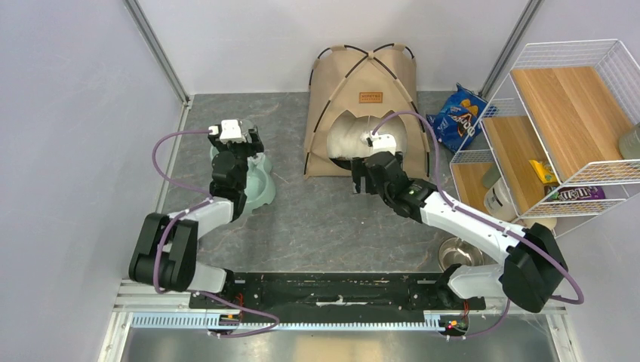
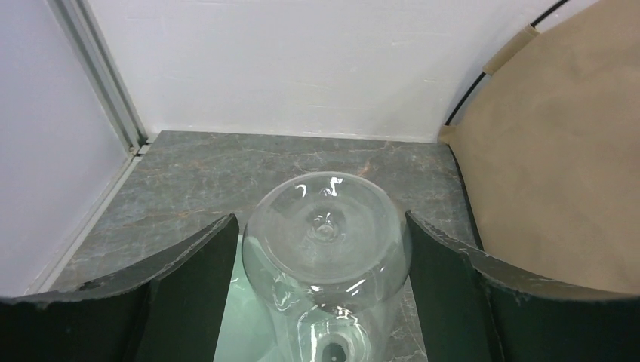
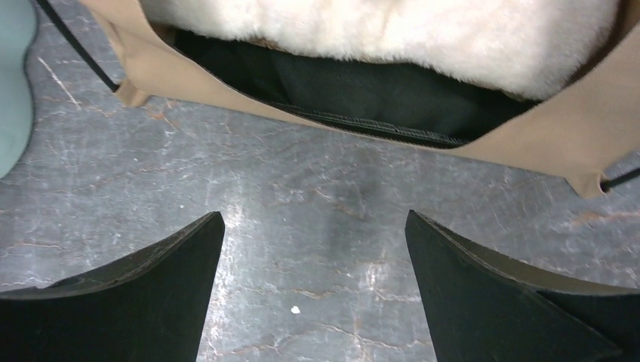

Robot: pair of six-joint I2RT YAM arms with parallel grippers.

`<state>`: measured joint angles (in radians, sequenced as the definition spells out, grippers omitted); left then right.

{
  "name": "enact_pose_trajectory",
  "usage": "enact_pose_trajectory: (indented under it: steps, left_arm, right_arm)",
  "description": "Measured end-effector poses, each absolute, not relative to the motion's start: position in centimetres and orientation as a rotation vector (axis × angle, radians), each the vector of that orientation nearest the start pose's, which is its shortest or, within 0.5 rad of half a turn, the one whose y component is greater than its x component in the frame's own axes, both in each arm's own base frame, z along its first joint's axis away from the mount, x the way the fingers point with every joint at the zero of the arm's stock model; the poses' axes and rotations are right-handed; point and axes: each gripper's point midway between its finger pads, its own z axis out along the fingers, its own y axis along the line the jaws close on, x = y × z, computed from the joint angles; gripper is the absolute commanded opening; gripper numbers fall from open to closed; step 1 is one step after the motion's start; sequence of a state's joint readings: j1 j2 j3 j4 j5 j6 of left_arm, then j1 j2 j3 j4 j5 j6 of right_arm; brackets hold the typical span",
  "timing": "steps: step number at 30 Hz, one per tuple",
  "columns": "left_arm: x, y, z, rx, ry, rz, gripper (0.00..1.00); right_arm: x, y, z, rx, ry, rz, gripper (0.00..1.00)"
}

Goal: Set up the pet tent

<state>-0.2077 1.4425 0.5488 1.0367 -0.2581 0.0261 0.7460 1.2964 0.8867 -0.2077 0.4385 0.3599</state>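
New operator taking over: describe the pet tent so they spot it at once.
Middle of the back wall, left of the wire shelf: the pet tent. Only it is tan fabric under crossed black poles, white pillow inside.

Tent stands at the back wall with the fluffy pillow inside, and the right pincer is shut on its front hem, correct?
No: the right pincer is open, gripping nothing, over the tabletop before the entrance; the right wrist view shows it. The pet tent and fluffy pillow are as stated.
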Motion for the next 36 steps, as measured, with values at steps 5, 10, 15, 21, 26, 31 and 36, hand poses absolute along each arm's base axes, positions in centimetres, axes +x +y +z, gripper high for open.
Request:
enact_pose_trajectory:
  steps: [5,10,15,21,26,31,36]
  left_arm:
    - [41.8,-3.5,23.4,-0.094,1.436,0.055,0.87]
    - [40.4,-3.1,24.4,-0.102,1.455,0.056,0.87]
    - [39.8,-3.2,24.1,-0.103,1.489,0.037,0.88]
    - [39.1,-3.4,24.6,-0.097,1.549,0.024,0.89]
    - [38.0,-3.1,27.5,-0.111,1.561,0.019,0.89]
    - [36.5,-2.5,30.7,-0.139,1.551,0.021,0.89]
    - [35.3,-2.4,32.7,-0.163,1.553,-0.001,0.89]
  right_arm:
    - [30.6,18.9,15.4,-0.116,2.178,0.133,0.97]
    - [29.7,17.8,15.8,-0.076,2.204,0.127,0.97]
    - [29.2,17.5,15.5,-0.054,2.227,0.125,0.97]
    - [28.3,16.7,15.0,0.007,2.290,0.098,0.95]
    - [27.9,14.5,14.8,0.189,2.359,-0.005,0.88]
    - [25.4,9.6,11.9,0.457,2.467,-0.235,0.80]
    - [21.9,5.1,10.0,0.673,2.501,-0.406,0.76]
